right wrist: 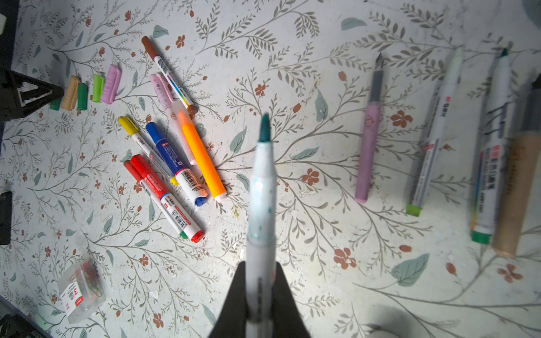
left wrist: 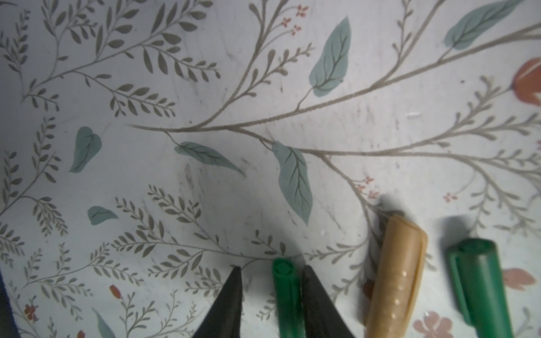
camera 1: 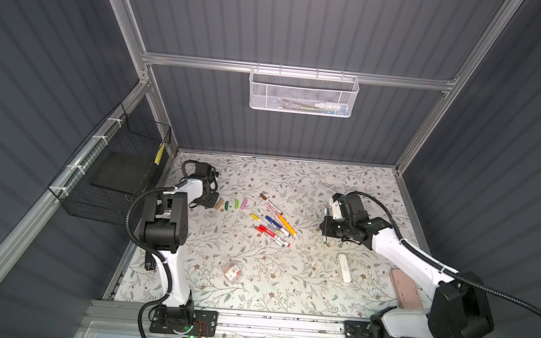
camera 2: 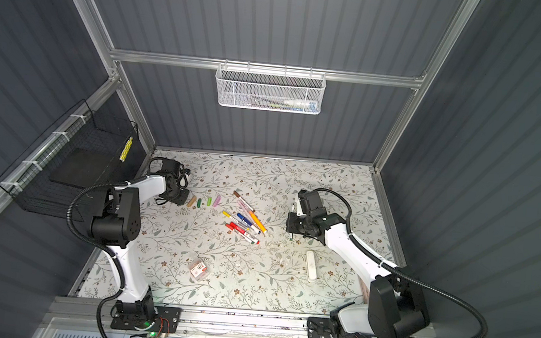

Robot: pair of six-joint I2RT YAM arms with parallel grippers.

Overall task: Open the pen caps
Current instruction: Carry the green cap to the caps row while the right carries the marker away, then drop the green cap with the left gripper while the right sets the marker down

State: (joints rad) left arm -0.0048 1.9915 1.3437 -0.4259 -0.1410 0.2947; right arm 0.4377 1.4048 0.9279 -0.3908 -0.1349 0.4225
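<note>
Left gripper [left wrist: 272,281] is down at the table [left wrist: 263,117], far-left side, at the end of the row of loose caps. Its jaws are narrowly parted and straddle a green cap [left wrist: 285,292] lying flat on the table. Bare table shows between the cap and one finger [left wrist: 231,295], and the other finger sits right beside it. Not clamped.

The row runs on from there: tan cap [left wrist: 401,272], second green cap [left wrist: 480,286], light green cap [right wrist: 98,87], lilac cap [right wrist: 111,84]. They lie side by side, close together and roughly parallel.

Right gripper [right wrist: 260,307] is above the table on the right, jaws closed on a white pen [right wrist: 260,204] with its teal tip bare.

Capped pens [camera 1: 272,222] are clustered mid-table, between the two grippers: brown, pink, orange, yellow, blue and two red, overlapping, caps on.

Uncapped pens [right wrist: 433,137], four of them, lie in a row. Only the right wrist view shows them.

Clear paper-clip box [camera 1: 233,272] is near the front edge. White case [camera 1: 344,269] is front-right, apart from the pens.
</note>
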